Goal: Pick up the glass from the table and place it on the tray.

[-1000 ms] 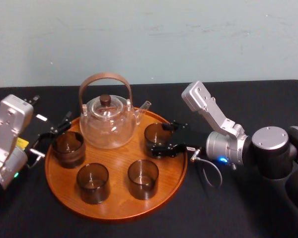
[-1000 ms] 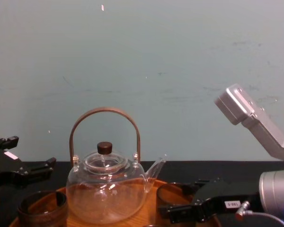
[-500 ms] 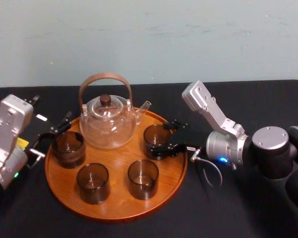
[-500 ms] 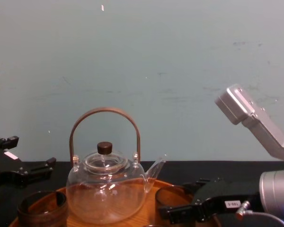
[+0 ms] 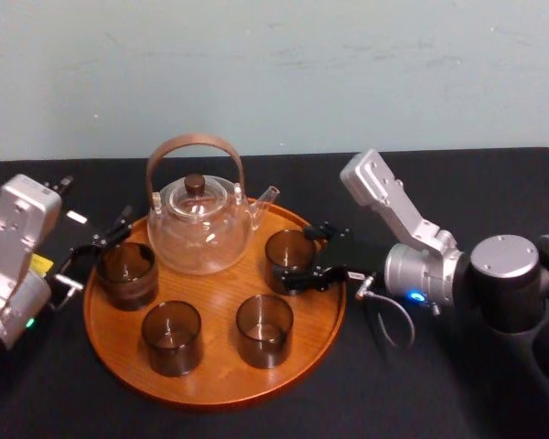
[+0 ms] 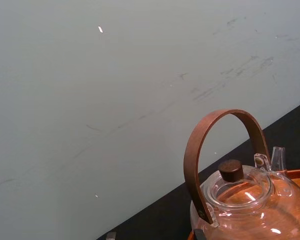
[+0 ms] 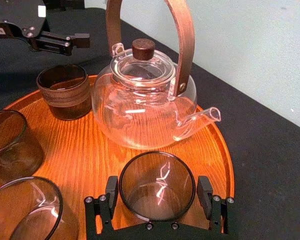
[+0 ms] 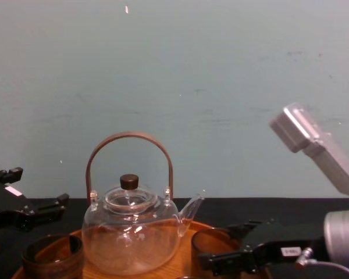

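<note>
1. The glass [image 7: 157, 186] stands upright on the tray [image 5: 210, 391], right-rear part, just beside the teapot [image 5: 199, 229] spout. Placement looks done.
2. The right end effector [image 5: 296, 251] straddles the glass, fingers [image 7: 111, 194] apart and flanking it low down. I see no squeeze, so I read it as released.
3. What's left, by my judgement: back the right arm out over the bench [image 5: 393, 402] without nudging the glass.
4. The left end effector [image 5: 99, 249] is idle at the tray's left edge, fingers apart, holding nothing.
</note>
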`<state>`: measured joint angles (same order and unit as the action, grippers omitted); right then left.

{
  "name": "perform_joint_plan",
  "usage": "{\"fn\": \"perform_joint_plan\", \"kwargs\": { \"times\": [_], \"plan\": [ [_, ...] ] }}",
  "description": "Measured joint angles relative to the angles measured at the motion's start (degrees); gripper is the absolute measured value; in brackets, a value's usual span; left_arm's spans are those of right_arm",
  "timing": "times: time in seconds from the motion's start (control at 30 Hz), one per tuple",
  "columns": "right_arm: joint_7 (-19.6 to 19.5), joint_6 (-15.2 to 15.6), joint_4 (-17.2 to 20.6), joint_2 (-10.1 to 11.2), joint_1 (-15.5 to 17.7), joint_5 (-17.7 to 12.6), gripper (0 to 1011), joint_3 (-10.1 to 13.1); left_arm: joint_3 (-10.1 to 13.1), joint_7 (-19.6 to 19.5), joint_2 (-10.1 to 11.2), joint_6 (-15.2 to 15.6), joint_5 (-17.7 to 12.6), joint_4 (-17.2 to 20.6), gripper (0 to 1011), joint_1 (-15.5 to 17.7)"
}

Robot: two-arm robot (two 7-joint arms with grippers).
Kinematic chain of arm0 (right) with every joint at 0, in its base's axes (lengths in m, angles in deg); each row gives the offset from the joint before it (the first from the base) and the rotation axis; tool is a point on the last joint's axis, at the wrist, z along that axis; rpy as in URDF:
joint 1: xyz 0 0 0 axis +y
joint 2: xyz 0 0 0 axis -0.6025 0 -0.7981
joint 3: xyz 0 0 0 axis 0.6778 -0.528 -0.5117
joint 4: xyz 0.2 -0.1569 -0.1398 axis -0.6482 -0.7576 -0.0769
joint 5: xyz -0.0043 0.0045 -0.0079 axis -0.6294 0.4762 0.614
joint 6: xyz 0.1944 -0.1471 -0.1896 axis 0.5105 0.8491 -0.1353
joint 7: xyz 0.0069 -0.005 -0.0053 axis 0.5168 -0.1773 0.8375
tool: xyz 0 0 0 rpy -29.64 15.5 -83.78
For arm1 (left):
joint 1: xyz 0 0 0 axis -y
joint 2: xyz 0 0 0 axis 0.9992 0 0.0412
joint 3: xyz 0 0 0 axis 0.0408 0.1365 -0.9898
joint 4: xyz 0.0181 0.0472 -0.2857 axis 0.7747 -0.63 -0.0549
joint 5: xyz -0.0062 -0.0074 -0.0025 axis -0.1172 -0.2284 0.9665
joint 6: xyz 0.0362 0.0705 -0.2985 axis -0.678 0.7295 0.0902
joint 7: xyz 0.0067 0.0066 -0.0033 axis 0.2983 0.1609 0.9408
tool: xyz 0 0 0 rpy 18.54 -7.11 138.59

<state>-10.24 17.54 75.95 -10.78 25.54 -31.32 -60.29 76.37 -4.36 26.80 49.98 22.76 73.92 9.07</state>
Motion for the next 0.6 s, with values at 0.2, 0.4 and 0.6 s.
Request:
{"fn": "perform_joint_plan", "kwargs": {
  "times": [0.2, 0.4, 0.6],
  "plan": [
    [0.2, 0.1, 3.2, 2.2, 2.3, -1.5, 1002, 1.2, 0.0, 0.0, 0.0, 0.0, 0.0, 0.0, 1001, 0.0],
    [-0.2, 0.3, 6.8, 4.8, 5.0, -2.9, 1003, 2.7, 0.0, 0.0, 0.0, 0.0, 0.0, 0.0, 1001, 0.0],
    [-1.2, 0.2, 10.8, 7.5, 8.4, -4.6, 1002, 4.6, 0.0, 0.0, 0.0, 0.0, 0.0, 0.0, 1001, 0.0]
  ]
}}
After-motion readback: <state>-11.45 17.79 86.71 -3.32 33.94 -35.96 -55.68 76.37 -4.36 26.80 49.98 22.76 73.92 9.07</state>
